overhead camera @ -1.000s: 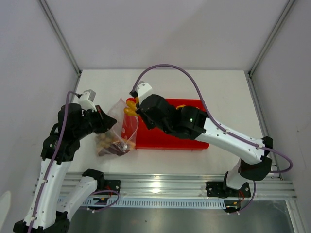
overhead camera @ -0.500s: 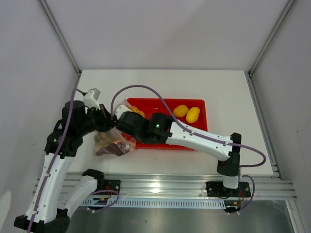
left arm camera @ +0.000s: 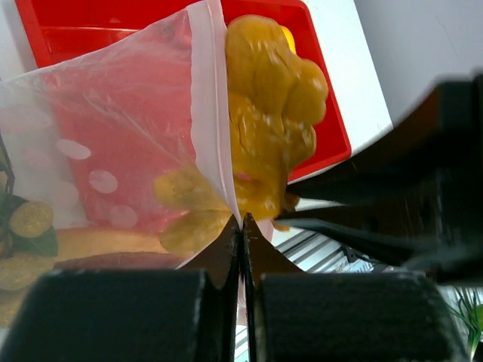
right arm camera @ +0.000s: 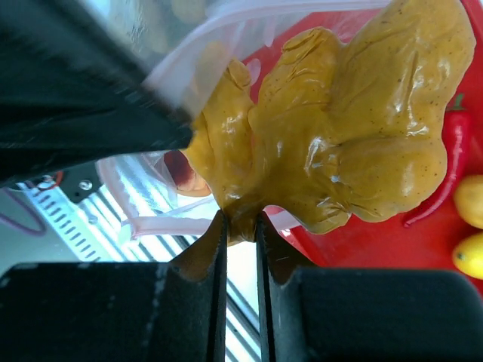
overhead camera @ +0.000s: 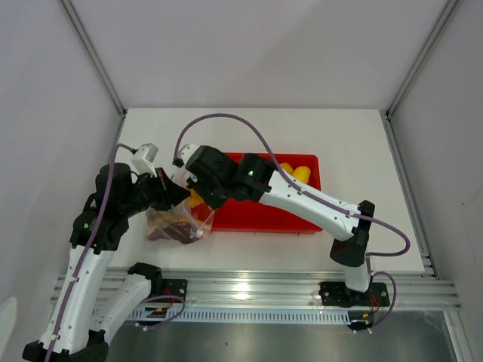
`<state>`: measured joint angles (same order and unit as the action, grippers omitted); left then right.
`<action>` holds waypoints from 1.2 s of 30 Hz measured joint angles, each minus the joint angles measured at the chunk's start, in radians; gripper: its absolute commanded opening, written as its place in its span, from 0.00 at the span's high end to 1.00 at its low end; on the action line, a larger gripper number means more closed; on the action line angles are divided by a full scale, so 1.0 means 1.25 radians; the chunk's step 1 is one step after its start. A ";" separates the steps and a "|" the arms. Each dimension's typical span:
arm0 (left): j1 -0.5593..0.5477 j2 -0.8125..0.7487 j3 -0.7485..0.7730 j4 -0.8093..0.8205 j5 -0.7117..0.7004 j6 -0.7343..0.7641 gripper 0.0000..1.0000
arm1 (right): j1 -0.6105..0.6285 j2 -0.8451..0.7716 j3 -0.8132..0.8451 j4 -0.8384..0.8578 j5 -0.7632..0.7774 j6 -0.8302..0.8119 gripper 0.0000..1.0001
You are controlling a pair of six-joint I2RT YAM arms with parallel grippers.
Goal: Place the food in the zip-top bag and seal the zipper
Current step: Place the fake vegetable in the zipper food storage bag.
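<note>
My left gripper [left arm camera: 241, 223] is shut on the pinkish zipper strip [left arm camera: 207, 113] of the clear dotted zip-top bag [left arm camera: 98, 151] and holds its mouth up; it shows in the top view [overhead camera: 175, 197]. My right gripper [right arm camera: 240, 220] is shut on the orange chunks [right arm camera: 339, 128] and holds them at the bag's mouth [overhead camera: 196, 200]. Tan round fruits with green leaves [left arm camera: 30, 226] and a dark red-brown piece [overhead camera: 177, 231] lie inside the bag [overhead camera: 181, 220]. Two yellow egg-shaped fruits [overhead camera: 300, 172] lie on the tray.
The red tray [overhead camera: 294, 217] lies right of the bag, under my right arm. A thin red pepper-like stick [right arm camera: 444, 170] lies on it near the yellow fruits [right arm camera: 472, 200]. The table's front edge and metal rail [overhead camera: 249, 283] run close below the bag.
My right arm has swung left and carried the orange chunks from the tray's left end down to the bag's mouth. My left gripper has kept hold of the bag, shifting slightly right.
</note>
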<state>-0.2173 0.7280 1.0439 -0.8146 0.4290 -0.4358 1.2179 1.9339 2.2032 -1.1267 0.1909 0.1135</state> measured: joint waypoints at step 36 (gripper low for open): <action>0.012 -0.054 -0.013 0.002 -0.019 -0.009 0.99 | -0.095 0.006 -0.213 0.274 -0.318 0.133 0.55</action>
<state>-0.2024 0.6601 1.0279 -0.8120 0.4053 -0.4469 1.0992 1.9419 1.9369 -0.7841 -0.2070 0.2798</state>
